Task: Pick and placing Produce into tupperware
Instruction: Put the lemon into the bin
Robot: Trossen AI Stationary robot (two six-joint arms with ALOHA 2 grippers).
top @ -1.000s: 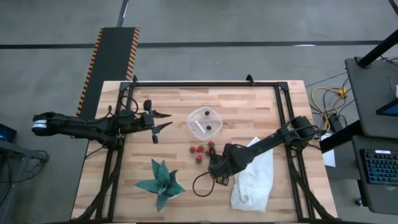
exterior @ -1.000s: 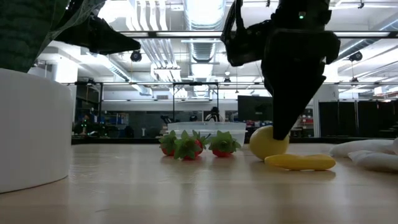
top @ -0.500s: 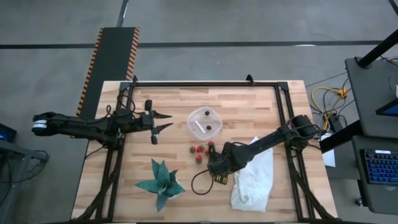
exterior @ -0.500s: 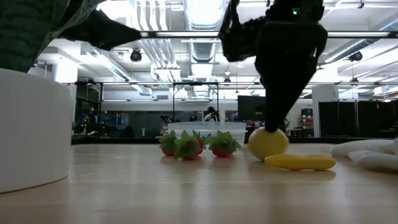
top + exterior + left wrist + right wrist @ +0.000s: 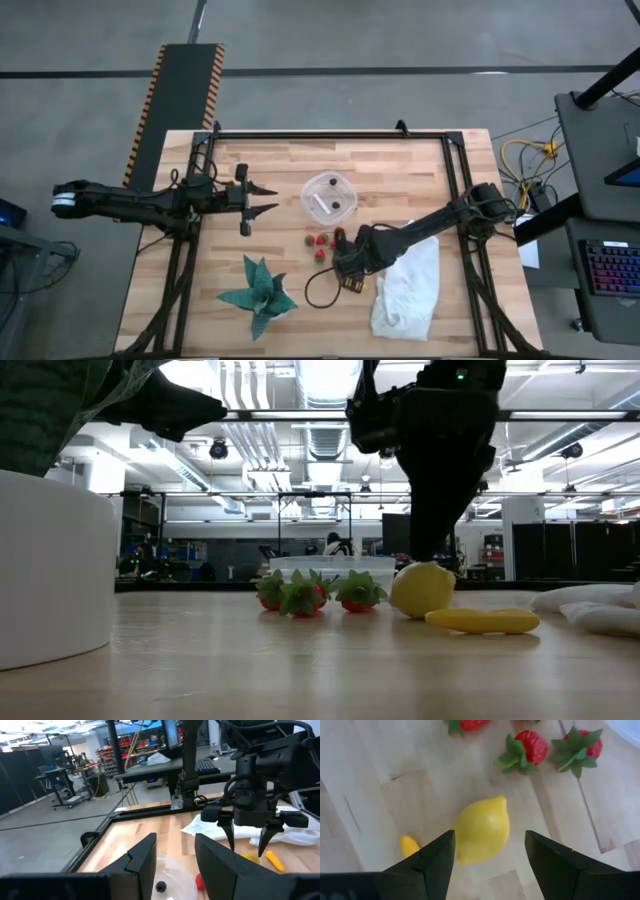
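Plump yellow lemon (image 5: 482, 828), pointed ends

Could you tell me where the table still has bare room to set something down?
Free wood lies along the far edge behind the tupperware and in the near left corner beside the green plant. It is crowded mid-table: strawberries, the lemon under the open right hand, a cable loop and the white bag.

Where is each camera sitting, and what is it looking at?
High: above, straight down on the table; both arms show.
Low: at tabletop height, facing lemon and strawberries.
Left wrist: past the open left pincer at the right arm.
Right wrist: down between the open right pincer at the same lemon the low view shows.
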